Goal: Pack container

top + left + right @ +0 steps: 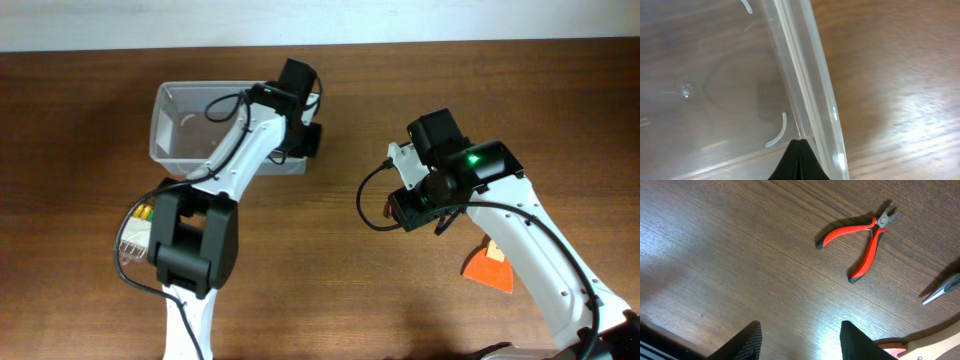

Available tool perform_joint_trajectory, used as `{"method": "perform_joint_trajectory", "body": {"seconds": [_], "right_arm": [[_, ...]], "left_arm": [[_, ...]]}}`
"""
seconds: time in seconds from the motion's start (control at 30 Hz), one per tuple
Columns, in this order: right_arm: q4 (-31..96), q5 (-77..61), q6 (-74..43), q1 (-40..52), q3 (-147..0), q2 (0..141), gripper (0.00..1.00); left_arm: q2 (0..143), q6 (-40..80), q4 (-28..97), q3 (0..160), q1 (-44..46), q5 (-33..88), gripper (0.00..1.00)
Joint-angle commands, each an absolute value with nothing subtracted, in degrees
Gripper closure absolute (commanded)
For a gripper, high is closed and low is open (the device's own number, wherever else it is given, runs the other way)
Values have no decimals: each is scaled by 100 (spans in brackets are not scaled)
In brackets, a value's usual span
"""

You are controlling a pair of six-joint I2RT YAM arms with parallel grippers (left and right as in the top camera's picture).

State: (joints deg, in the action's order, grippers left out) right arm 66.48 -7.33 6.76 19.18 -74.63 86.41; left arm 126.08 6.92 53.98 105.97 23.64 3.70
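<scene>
The container (158, 130) sits far left on the table (340, 300), my left gripper (799, 150) on its right wall. My right gripper (801, 330) hangs well apart, rightward; pliers (865, 242) lie on the table ahead of it.

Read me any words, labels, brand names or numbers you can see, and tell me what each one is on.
No text can be read in any view.
The container is clear plastic with no legible label or print.
The red-handled pliers show no lettering.
</scene>
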Motion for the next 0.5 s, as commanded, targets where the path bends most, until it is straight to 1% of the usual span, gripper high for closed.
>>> {"method": "perform_joint_trajectory", "body": {"seconds": [0.0, 0.2, 0.47], "right_arm": [[6661, -676, 729, 1949, -7544, 8589, 49], [6663, -679, 722, 1949, -7544, 8589, 50], [6573, -508, 515, 1699, -7544, 8589, 51]], "left_arm": [[12676, 812, 5439, 10687, 2641, 585, 98], [12676, 812, 5446, 10687, 2827, 556, 98], [12676, 801, 5380, 10689, 2528, 408, 98]]}}
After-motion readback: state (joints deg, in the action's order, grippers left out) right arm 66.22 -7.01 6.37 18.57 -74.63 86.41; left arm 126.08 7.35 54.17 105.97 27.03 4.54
